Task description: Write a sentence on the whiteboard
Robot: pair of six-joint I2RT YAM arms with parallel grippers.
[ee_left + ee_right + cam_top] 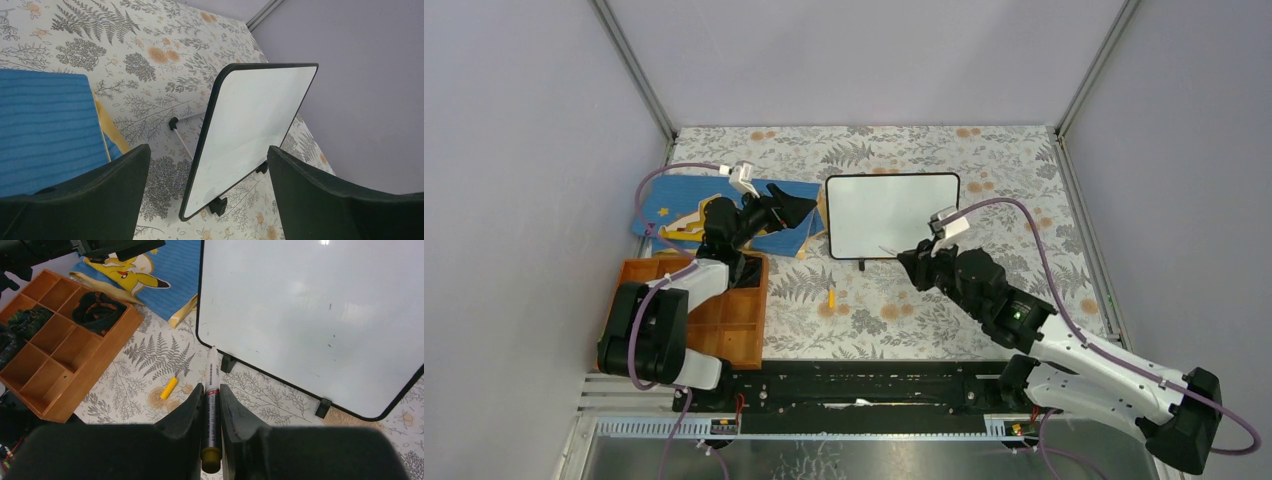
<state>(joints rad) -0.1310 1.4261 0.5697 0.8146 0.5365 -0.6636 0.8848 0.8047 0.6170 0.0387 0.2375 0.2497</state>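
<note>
- Right wrist view: the right gripper (210, 390) is clamped on a marker (212, 372). The barrel lies along the fingers and the bare tip points forward, probably so that the arm can steer the tip like a held pen.
- The tip is in the air near the middle of the whiteboard's near edge, not on the white face.
- The board's face is blank apart from a few faint specks, so none of the sentence is written yet.
- A small yellow cap (169, 388) lies on the table (1024, 180) just left of the marker, apart from everything, which fits the uncovered tip.
- Left wrist view: the left gripper (208, 150) stands wide open with nothing between its fingers, and the board shows through the gap.
- From above, that gripper hangs over the blue towel (769, 215), close to the board's left edge. It looks ready to steady the board against the push of the marker.
- The board rests on its two black feet at the far middle of the flowered table, with its face turned up toward both arms.
- A wooden tray (100, 365) sits near the left arm's base, well apart from the writing area.
</note>
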